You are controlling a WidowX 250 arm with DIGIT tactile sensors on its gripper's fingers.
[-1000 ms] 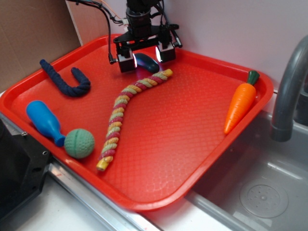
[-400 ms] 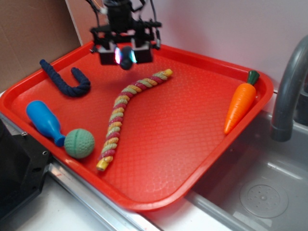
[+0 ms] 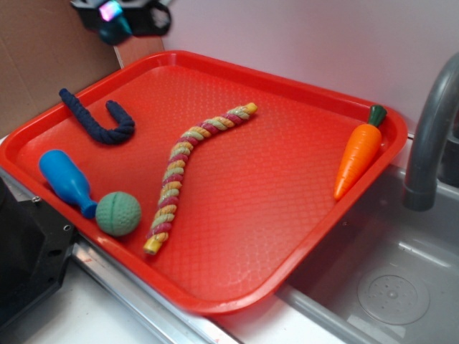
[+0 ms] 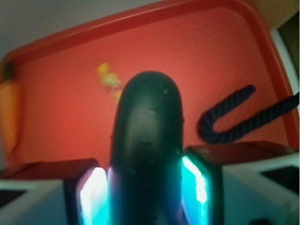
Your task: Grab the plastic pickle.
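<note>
Spread across the red tray (image 3: 237,215): a navy rope piece (image 3: 97,118) bent into a hook near the far left corner, a blue bowling pin (image 3: 66,183) lying on its side with its neck touching a light green dimpled ball (image 3: 118,213), a long twisted rope (image 3: 190,168) in pink, yellow and green running diagonally through the middle, and an orange carrot (image 3: 358,152) with a green top near the right rim. All well apart from the pincer; nothing blocking. To the right of the tray, a grey sink basin (image 3: 387,287) and a grey faucet (image 3: 430,136). Behind the tray's left corner, brown cardboard (image 3: 43,50).

Pincer (image 3: 115,20) raised at the top left edge of the exterior view, above the tray's far left corner, mostly cropped. Closed around the plastic pickle (image 4: 147,150), lit pads (image 4: 196,185) pressing both sides in the wrist view, glowing cyan and white. Pickle (image 3: 115,29) lifted clear of the tray, held between the jaws, one rounded end pointing away from the wrist camera.

Pickle smooth, dark teal-green, oblong with rounded end. Tray surface finely embossed in a diamond pattern, rim raised and glossy. Ropes fibrous and twisted; ball pitted; carrot and pin smooth plastic.
</note>
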